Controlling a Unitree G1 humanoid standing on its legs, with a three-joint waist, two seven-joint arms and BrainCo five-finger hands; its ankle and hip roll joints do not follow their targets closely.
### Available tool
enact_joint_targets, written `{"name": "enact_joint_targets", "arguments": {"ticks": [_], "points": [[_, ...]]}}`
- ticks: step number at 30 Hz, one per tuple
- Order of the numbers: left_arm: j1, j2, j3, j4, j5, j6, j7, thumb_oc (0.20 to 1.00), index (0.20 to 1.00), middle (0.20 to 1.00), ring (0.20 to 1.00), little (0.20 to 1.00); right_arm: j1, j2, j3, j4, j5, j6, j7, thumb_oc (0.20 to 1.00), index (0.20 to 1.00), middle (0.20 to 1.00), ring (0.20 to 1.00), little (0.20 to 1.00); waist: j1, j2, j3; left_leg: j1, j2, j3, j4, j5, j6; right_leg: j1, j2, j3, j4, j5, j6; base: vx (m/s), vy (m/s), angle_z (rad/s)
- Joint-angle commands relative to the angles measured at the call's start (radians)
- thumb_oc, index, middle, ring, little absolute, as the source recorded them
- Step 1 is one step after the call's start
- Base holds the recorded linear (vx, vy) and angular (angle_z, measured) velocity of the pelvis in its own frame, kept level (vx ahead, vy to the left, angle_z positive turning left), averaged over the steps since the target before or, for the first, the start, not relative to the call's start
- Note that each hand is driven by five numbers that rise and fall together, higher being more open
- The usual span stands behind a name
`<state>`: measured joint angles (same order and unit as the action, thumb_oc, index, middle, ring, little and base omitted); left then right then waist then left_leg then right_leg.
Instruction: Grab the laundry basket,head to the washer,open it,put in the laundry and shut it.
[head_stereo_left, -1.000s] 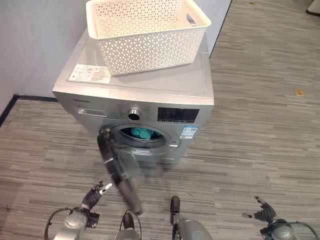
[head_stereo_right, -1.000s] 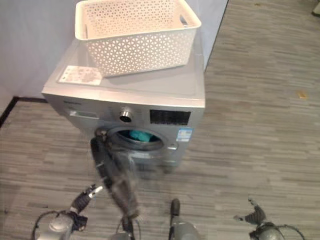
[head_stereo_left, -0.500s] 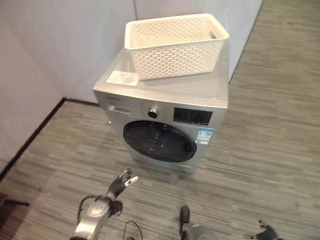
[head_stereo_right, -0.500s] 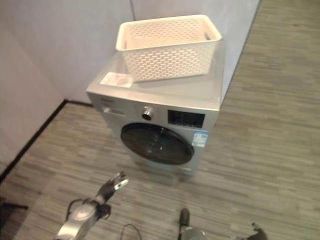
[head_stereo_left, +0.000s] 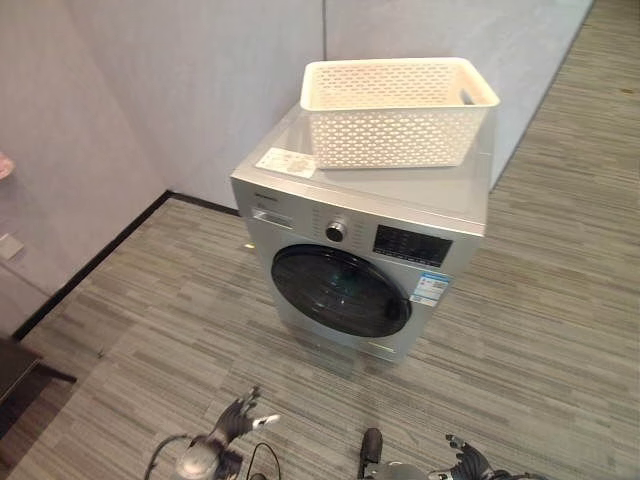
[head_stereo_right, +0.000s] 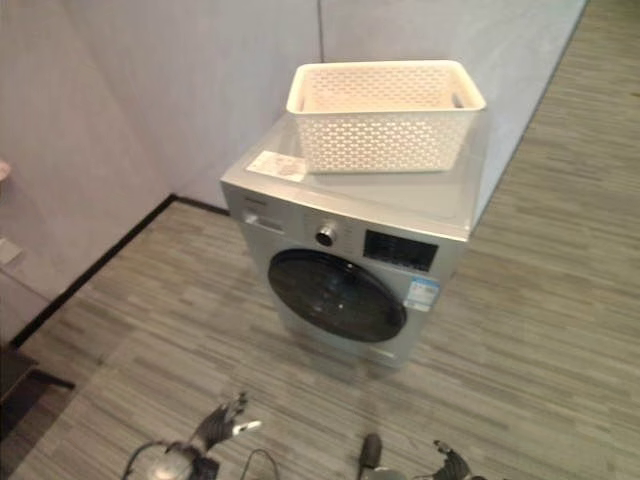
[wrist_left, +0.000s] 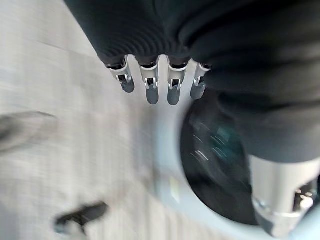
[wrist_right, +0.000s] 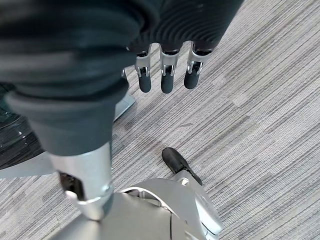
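The silver washer (head_stereo_left: 430, 195) stands against the wall, its round dark door (head_stereo_left: 340, 291) shut. The cream lattice laundry basket (head_stereo_left: 395, 125) sits on the washer's top, towards the back. My left hand (head_stereo_left: 240, 420) hangs low over the floor, well in front of the door and to its left. Its fingers (wrist_left: 150, 85) are straight and hold nothing, with the door (wrist_left: 220, 165) past them. My right hand (head_stereo_left: 465, 462) is low in front of the washer's right side, fingers (wrist_right: 167, 75) straight and relaxed over the floor.
A white label sheet (head_stereo_left: 285, 162) lies on the washer's front left corner. Grey walls with a dark baseboard (head_stereo_left: 100, 262) run behind and to the left. A dark object (head_stereo_left: 15, 370) stands at the far left. Striped floor (head_stereo_left: 560, 300) stretches in front and to the right.
One second ago the washer door stood open with teal laundry in the drum; it is shut now. The camera has drawn back and my left hand has dropped away from the door.
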<state>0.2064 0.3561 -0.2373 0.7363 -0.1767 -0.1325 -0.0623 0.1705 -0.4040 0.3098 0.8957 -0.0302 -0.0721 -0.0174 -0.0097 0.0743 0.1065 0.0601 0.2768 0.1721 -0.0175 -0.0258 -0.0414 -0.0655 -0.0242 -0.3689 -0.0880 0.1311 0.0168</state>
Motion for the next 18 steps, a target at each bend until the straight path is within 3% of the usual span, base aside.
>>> {"name": "enact_joint_targets", "arguments": {"ticks": [1,3,5,8,11,18], "points": [[-0.046,0.037,0.088,0.006,-0.004,-0.105,0.07,1.0,1.0,1.0,1.0,1.0,-0.056,0.074,-0.009,0.074,0.029,-0.052,-0.02,1.0,1.0,1.0,1.0,1.0,0.022,-0.091,0.027,-0.118,0.002,-0.069,0.202,0.205,-0.122,0.075,-0.034,0.051,0.001,-0.164,0.037,-0.08,-0.095,0.09],[-0.071,0.022,0.126,0.096,-0.023,-0.11,0.102,1.0,1.0,1.0,1.0,1.0,-0.067,0.077,-0.005,0.11,0.031,-0.052,-0.025,1.0,1.0,1.0,1.0,1.0,0.044,-0.101,0.046,-0.186,-0.036,-0.162,0.321,0.244,-0.117,0.079,-0.037,0.058,0.001,-0.167,0.028,-0.06,-0.051,-0.05],[-0.09,0.004,0.147,0.187,-0.038,-0.112,0.121,1.0,1.0,1.0,1.0,1.0,-0.077,0.085,-0.006,0.154,0.03,-0.046,-0.03,1.0,1.0,1.0,1.0,1.0,0.042,-0.109,0.043,-0.204,-0.049,-0.197,0.31,0.24,-0.111,0.078,-0.053,0.056,0.001,-0.167,0.035,0.01,0.057,-0.17],[-0.13,-0.026,0.161,0.343,-0.054,-0.097,0.133,1.0,1.0,1.0,1.0,1.0,-0.096,0.096,-0.03,0.254,0.04,-0.031,-0.049,1.0,1.0,1.0,1.0,1.0,0.049,-0.118,0.03,-0.177,-0.052,-0.201,0.146,0.154,-0.1,0.081,-0.078,0.066,0.001,-0.162,0.06,0.06,0.117,-0.06],[-0.16,-0.055,0.168,0.447,-0.069,-0.079,0.132,1.0,1.0,1.0,1.0,1.0,-0.106,0.108,-0.066,0.338,0.055,-0.01,-0.056,1.0,1.0,1.0,1.0,1.0,0.044,-0.121,0.02,-0.204,-0.06,-0.2,0.088,0.127,-0.102,0.088,-0.096,0.081,0.001,-0.163,0.075,0.03,0.113,-0.21],[-0.145,-0.106,0.178,0.48,-0.129,-0.062,0.099,1.0,1.0,1.0,1.0,1.0,-0.088,0.145,-0.133,0.43,0.088,0.024,-0.048,1.0,1.0,1.0,1.0,1.0,0.028,-0.097,-0.028,-0.087,-0.093,-0.139,-0.011,0.091,-0.087,0.125,-0.125,0.095,0.01,-0.14,0.095,0.09,0.127,-0.13]]}}
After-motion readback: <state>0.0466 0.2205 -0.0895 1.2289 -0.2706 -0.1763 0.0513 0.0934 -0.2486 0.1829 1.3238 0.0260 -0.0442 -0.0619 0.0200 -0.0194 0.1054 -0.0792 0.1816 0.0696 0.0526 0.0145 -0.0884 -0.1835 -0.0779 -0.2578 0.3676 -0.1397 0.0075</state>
